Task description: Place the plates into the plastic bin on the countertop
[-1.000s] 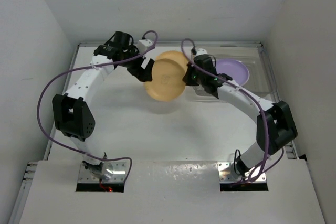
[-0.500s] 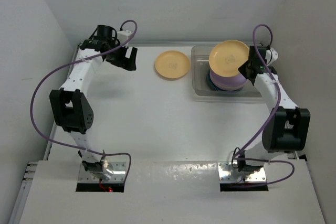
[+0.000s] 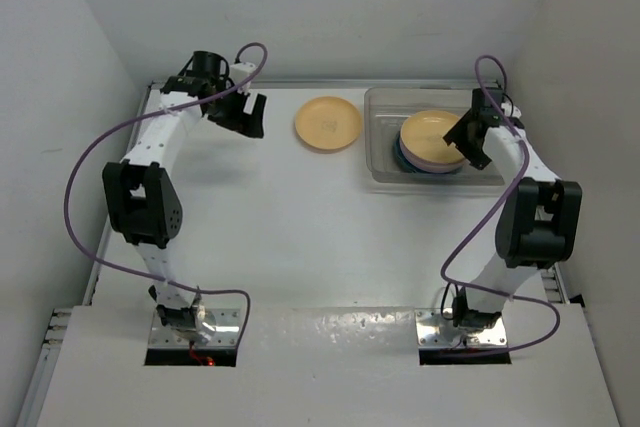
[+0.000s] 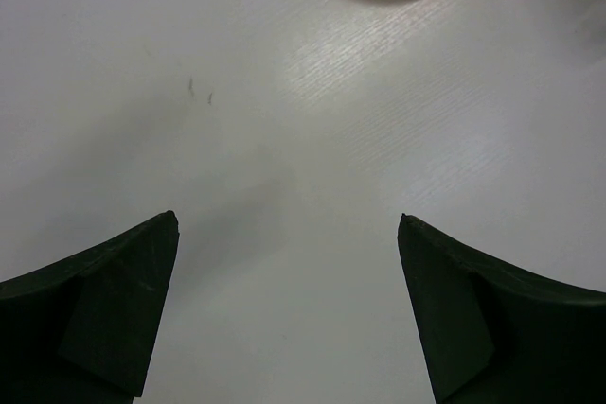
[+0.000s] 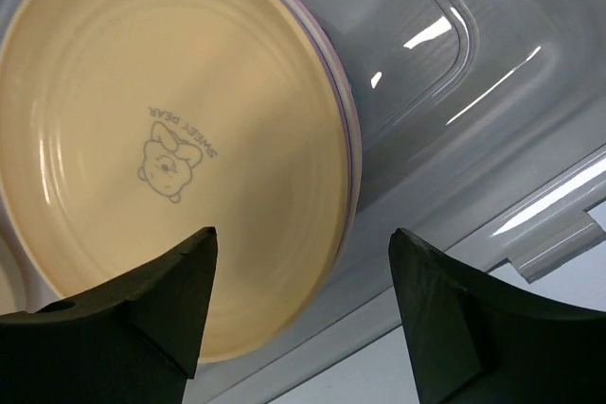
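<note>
Two yellow-orange plates are showing. The top yellow-orange plate (image 3: 432, 133) is lying face up on a stack inside the plastic bin (image 3: 381, 147). A lilac plate (image 5: 351, 152) is sitting directly under it, and a darker, blue-toned plate (image 3: 402, 155) is peeking out below that. A printed bear with the words "SWEET DEAR" is showing at the centre of the top plate. The loose yellow-orange plate (image 3: 328, 123) is lying flat on the countertop (image 3: 300, 227), just left of the bin and not touching it.

The right gripper (image 5: 301, 236) is hovering over the right side of the stack inside the bin, jaws spread apart and gripping nothing. The left gripper (image 3: 246, 115) is hanging well left of the bin, beyond the loose plate, jaws spread wide over bare surface and holding nothing.

The countertop is presenting a flat matte white finish, with faint dark specks (image 4: 199, 90) under the left gripper. White walls (image 3: 300, 7) are enclosing it behind the bin and on both sides. Metal mounting plates (image 3: 228, 327) are sitting at the near edge, well in front of the bin.
</note>
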